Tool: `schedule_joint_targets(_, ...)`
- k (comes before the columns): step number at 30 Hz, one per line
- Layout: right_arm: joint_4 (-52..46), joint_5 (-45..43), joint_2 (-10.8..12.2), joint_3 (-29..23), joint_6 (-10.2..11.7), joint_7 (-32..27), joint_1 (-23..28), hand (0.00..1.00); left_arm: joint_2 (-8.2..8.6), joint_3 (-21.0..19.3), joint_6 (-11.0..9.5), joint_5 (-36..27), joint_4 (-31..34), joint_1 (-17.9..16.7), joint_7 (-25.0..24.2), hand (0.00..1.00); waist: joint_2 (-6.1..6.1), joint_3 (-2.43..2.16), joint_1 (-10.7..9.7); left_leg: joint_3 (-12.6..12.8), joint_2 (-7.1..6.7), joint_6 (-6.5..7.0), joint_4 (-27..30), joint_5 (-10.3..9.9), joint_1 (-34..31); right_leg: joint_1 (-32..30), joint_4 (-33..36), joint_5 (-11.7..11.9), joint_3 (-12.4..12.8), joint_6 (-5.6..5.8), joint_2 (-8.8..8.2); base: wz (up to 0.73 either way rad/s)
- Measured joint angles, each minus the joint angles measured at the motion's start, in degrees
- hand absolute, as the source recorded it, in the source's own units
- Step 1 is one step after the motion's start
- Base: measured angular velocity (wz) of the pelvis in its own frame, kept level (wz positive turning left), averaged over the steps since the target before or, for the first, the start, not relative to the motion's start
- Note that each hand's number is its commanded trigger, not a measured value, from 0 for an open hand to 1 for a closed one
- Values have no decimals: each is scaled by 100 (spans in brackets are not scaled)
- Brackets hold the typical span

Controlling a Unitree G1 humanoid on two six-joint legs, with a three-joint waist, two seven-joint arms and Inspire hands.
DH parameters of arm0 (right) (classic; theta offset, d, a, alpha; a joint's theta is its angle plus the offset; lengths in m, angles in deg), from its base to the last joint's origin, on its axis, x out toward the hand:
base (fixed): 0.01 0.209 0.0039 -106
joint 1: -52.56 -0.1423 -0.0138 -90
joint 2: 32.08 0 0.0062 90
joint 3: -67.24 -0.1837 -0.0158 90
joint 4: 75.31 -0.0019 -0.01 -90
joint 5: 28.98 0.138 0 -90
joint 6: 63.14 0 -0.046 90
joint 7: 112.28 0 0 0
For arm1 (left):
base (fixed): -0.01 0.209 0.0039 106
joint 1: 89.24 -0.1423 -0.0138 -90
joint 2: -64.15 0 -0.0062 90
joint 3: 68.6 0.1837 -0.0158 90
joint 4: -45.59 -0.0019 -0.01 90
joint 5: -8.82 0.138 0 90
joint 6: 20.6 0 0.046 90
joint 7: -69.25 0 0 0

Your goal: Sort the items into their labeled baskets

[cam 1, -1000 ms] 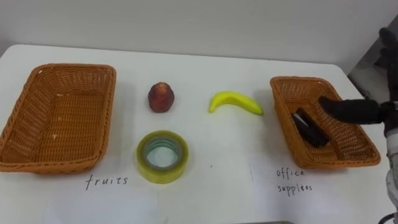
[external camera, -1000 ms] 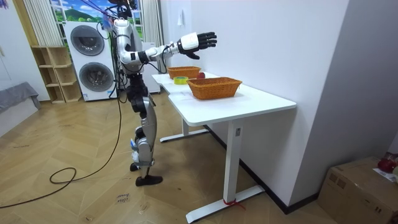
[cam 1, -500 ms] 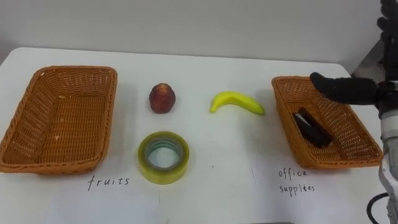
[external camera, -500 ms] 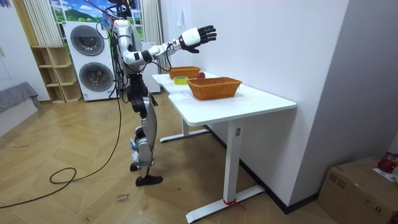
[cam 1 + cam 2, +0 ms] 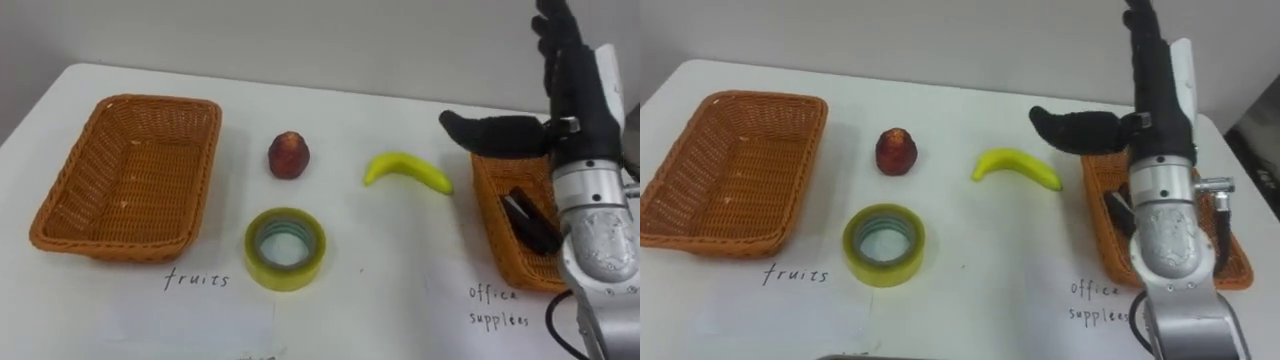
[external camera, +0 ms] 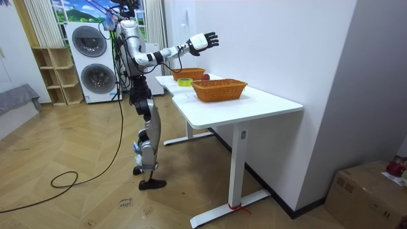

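- The banana [image 5: 407, 170] lies on the white bench [image 5: 400, 270], yellow and curved, between the red fruit [image 5: 288, 156] and the right basket [image 5: 492, 225], in neither basket.
- The red fruit is small, dark red and upright. It stands on the bench just right of the left basket [image 5: 70, 195].
- The tape roll [image 5: 285, 248] lies flat nearer the front edge, a yellow-green ring with a clear core.
- The left basket is brown wicker, rectangular, with nothing in it. A handwritten label [image 5: 197, 280] sits on the bench before it.
- The right basket, of the same wicker, holds a black oblong object [image 5: 530, 222] lying slantwise. Another label [image 5: 500, 305] is written before it.
- The right hand [image 5: 575, 95] is raised above the right basket's far left corner, spread wide and holding nothing, fingers pointing forward and slightly up and thumb stretched towards the banana.
- In the room view the robot stands at the bench's side, washing machines [image 6: 92, 63] behind it.
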Motion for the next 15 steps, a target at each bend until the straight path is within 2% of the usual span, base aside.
schedule_joint_targets(5, 1, 4, 110, 121, 58, 42, 0, 0, 7, -2, 0, -6, -38, -10, 1, 0, 49, 22, 77, -74, -2, 1, 8, 0, -68, -21, -10, 0, -95, 0, -12, 7)
schedule_joint_targets(10, 0, 12, 126, 324, 80, 38, 2, 0, 23, -11, 2, -4, -39, -8, 61, 0, 127, -14, 151, -64, -5, 15, 23, 12, -91, -69, -9, 0, -90, 0, -55, 0)
schedule_joint_targets(15, 108, 52, 167, 617, 79, 108, 3, 0, 27, -5, 5, -2, -38, -6, 172, 0, 140, -15, 160, -54, -13, 34, 27, 28, -78, -75, -20, 0, -84, 1, -77, 0)
